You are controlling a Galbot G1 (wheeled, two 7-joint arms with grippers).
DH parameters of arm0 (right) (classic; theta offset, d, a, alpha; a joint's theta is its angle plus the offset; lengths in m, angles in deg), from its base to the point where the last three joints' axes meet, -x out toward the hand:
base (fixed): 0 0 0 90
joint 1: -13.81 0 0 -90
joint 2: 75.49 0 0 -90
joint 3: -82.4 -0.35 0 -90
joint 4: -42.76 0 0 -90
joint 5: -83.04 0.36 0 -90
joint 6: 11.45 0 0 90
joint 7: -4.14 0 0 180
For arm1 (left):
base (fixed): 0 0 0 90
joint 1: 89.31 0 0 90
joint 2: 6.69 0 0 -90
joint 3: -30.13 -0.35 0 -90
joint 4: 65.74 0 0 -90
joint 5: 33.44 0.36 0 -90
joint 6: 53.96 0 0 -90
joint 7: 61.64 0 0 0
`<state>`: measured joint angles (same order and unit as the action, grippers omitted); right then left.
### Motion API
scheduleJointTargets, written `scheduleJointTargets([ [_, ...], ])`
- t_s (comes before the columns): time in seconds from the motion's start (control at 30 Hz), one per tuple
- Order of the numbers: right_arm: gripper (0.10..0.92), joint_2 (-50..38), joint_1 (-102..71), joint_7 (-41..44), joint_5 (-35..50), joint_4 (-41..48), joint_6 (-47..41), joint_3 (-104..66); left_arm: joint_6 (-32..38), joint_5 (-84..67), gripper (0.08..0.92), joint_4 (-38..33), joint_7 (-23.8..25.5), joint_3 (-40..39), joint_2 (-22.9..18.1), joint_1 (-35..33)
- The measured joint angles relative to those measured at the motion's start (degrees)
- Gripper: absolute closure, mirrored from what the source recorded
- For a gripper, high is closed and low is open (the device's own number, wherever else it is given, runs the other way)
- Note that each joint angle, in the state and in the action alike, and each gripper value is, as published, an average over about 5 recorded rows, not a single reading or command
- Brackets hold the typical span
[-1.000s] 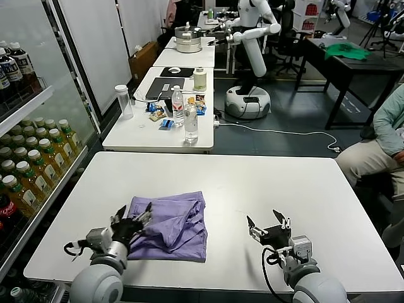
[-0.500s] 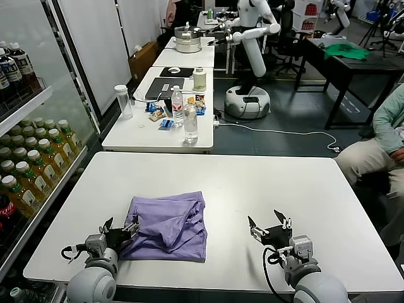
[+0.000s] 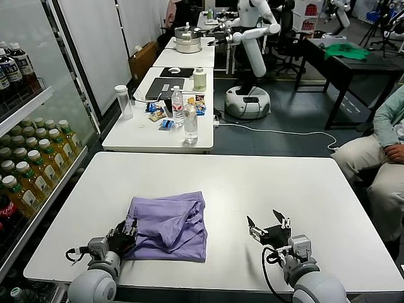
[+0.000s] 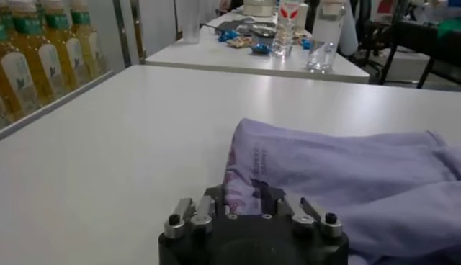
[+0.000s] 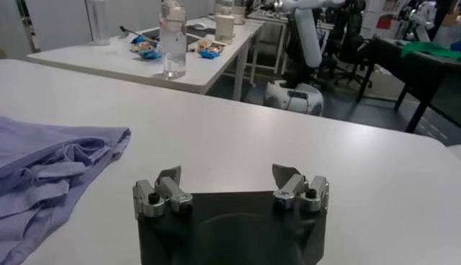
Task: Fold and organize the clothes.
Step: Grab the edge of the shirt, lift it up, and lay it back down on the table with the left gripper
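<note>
Lavender T-shirt [image 3: 169, 227] lies bunched on the tabletop [image 3: 252, 183]; the left end effector [image 3: 124, 235], closing on its near-left hem with narrowing fingers, has no edge to lift yet. Well right, the right end effector [image 3: 270, 225] hovers wide open, empty.

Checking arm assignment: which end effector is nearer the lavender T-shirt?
Left. The left end effector is at the lavender T-shirt's near-left corner, closing on its edge. The right end effector hovers open, well clear to its right.

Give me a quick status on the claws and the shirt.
Left claw closing on lavender T-shirt's near-left edge. Right claw open, idle, clear of it. Shirt crumpled. Nothing in the way.
</note>
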<state>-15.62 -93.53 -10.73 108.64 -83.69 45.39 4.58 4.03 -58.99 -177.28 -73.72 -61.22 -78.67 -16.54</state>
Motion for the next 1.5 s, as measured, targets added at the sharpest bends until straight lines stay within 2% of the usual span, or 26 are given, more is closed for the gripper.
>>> scheduleJointTargets([
  [0.33, 0.203, -0.08, -0.36, 0.00, -0.17, -0.50, 0.02, -0.32, -0.39, -0.76, 0.885, -3.23, 0.92, 2.68, 0.93, -0.27],
  [0.43, 0.203, -0.03, -0.41, 0.01, -0.19, -0.63, 0.02, -0.48, -0.70, -1.29, 0.909, -5.78, 1.41, 5.74, 2.40, -0.83],
  [0.7, 0.203, 0.35, -0.46, 0.10, -0.41, -0.65, 0.03, -0.43, -1.12, -4.40, 0.909, -10.84, 3.68, 18.31, 8.46, -2.23],
  [0.87, 0.203, 0.31, -0.98, 0.15, -0.66, -1.12, 0.04, -0.84, -1.22, -5.07, 0.909, -14.09, 5.54, 20.74, 10.05, -2.32],
  [1.07, 0.203, 0.28, -1.74, 0.18, -0.76, -1.59, 0.04, -1.73, -1.27, -1.67, 0.909, -18.00, 8.31, 13.73, 7.55, -1.86],
  [1.3, 0.203, 0.85, -1.88, 0.20, -1.41, -1.53, 0.04, -1.72, -1.20, 5.58, 0.906, -18.59, 10.86, -1.68, 0.79, -0.64],
  [1.4, 0.203, 0.97, -1.75, 0.21, -1.59, -1.35, 0.04, -1.58, -0.52, 8.69, 0.865, -16.81, 10.90, -7.89, -3.03, 0.57],
  [1.5, 0.203, 0.77, -1.56, 0.22, -1.63, -1.22, 0.04, -1.70, 0.86, 11.04, 0.783, -14.34, 10.10, -13.03, -7.16, 2.26],
])
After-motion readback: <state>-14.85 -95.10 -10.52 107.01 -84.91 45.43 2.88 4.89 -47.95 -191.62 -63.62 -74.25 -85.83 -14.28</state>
